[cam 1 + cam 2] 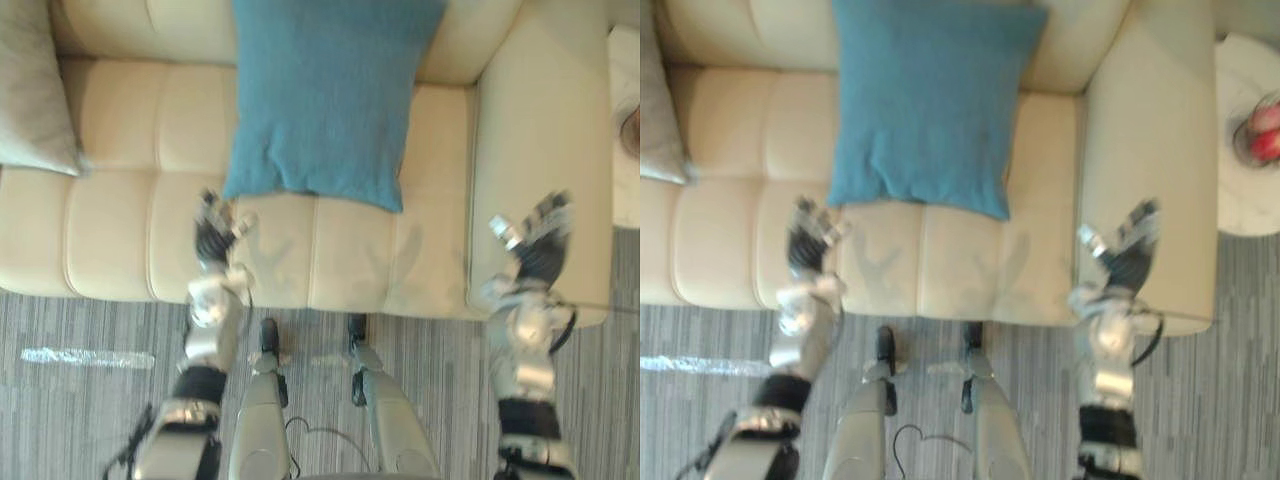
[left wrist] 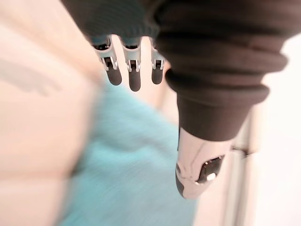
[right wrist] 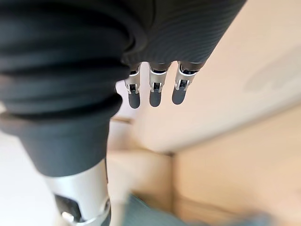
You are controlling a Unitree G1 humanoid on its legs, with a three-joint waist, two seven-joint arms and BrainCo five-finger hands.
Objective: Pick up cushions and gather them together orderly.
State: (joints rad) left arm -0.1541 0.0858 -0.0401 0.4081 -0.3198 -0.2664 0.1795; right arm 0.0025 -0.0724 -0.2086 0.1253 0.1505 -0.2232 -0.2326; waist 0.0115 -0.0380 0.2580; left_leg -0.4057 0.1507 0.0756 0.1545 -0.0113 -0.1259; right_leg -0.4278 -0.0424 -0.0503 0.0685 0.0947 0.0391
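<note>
While both hands hang empty over the sofa [image 1: 350, 260], the gathering looks barely begun: by my reading no cushion is lifted, and the two cushions lie well apart. Nearest, at the front of the sofa's seat, the left hand [image 1: 215, 235] hovers with fingers straight and spread, holding nothing; its wrist view shows those fingers [image 2: 134, 70] with blue cloth just past them. The right hand [image 1: 535, 240] is over the sofa's right armrest, likewise spread wide and empty, its fingers [image 3: 155, 92] straight above cream upholstery. Farther in, the blue cushion [image 1: 325, 100] leans against the sofa's backrest, right of the seat's middle. Its lower left corner is just beside the left hand's fingertips, though I cannot tell whether they touch, and the right hand is well off to its side. Farthest off, a grey cushion [image 1: 35, 90] rests farther left on the sofa. What remains, I judge, is to grasp one cushion and set it neatly beside the other.
</note>
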